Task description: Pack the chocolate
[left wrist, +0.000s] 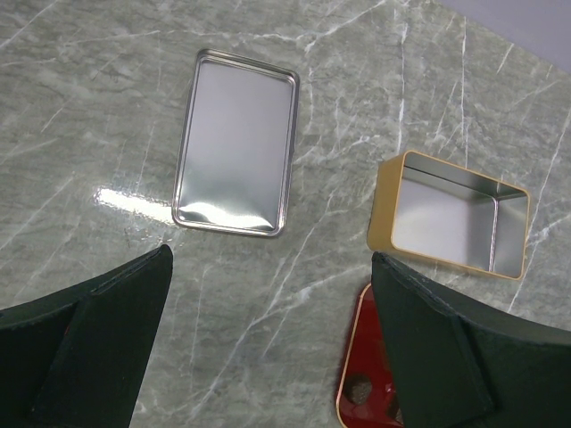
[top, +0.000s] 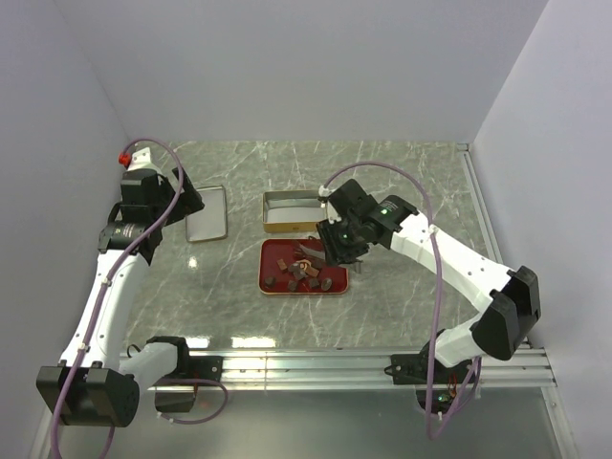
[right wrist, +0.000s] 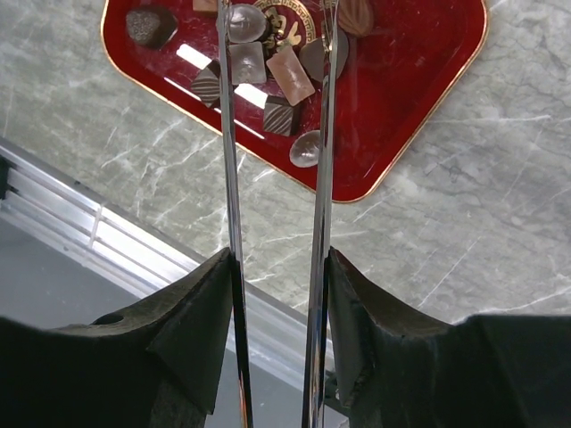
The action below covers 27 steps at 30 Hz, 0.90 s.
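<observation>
1. Right hand [right wrist: 278, 276]: closed on the long metal tongs [right wrist: 229, 178], with one blade against each finger. The blades stand a narrow gap apart and are not pinched together.
2. Ahead of this hand the blades reach out over the red tray [right wrist: 410, 107]. Their tips run past the edge of the wrist view, so it cannot be told whether they hold a piece.
3. Chocolate [right wrist: 284, 116]: small pieces lie loose in the tray, clustered between and just beside the blades. None is in the tin.
4. Handling, as judged: the pieces should be light and rigid but easily chipped or marked. Glossy and wrapped ones will likely slip on smooth metal. Take one piece at a time across its flat sides with a gentle squeeze. The outlying piece nearest the hand offers the clearest access.
5. Gold tin [left wrist: 385, 205]: open, nothing visible inside, standing just beyond the tray.
6. Left hand [left wrist: 270, 294]: spread wide, holding nothing, above the table [left wrist: 89, 107]. The lid [left wrist: 236, 143] lies ahead to its left, the tin ahead to its right.
</observation>
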### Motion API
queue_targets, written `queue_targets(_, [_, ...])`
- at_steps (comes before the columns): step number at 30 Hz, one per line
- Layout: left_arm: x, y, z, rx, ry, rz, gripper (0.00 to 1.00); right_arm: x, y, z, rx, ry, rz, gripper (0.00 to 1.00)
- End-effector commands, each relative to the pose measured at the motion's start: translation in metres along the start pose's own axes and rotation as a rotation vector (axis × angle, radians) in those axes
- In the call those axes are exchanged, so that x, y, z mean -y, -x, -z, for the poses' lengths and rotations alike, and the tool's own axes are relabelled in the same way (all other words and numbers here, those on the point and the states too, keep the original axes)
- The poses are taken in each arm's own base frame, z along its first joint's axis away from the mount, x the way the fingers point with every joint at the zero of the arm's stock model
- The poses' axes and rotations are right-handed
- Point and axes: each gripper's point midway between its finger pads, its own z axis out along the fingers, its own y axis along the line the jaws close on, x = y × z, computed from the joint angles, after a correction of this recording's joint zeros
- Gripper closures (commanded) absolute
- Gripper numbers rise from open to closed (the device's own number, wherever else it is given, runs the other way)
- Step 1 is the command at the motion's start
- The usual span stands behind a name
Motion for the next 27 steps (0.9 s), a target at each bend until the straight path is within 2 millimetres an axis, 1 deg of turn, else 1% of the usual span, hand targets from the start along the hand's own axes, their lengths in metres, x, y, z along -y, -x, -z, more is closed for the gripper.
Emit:
queue_targets(1, [0.006,0.017,0.01,0.049,-0.031,-0.01,0.01,-0.008,0.018,-0.001,0.048,0.01,0.017,0.49])
queue_targets(10, [0.006,0.019,0.014,0.06,-0.034,-0.012,0.0,-0.01,0.023,-0.012,0.04,-0.016,0.025,0.48])
queue_targets(15, [0.005,0.016,0.014,0.058,-0.031,-0.011,0.01,-0.014,0.026,-0.015,0.037,-0.026,0.042,0.48])
queue_targets(23, [0.003,0.016,0.016,0.064,-0.025,-0.014,0.01,-0.01,0.022,-0.023,0.011,-0.066,0.067,0.48])
queue_targets(27, [0.003,0.016,0.016,0.065,-0.024,-0.016,0.01,-0.012,0.02,-0.026,0.006,-0.064,0.074,0.49])
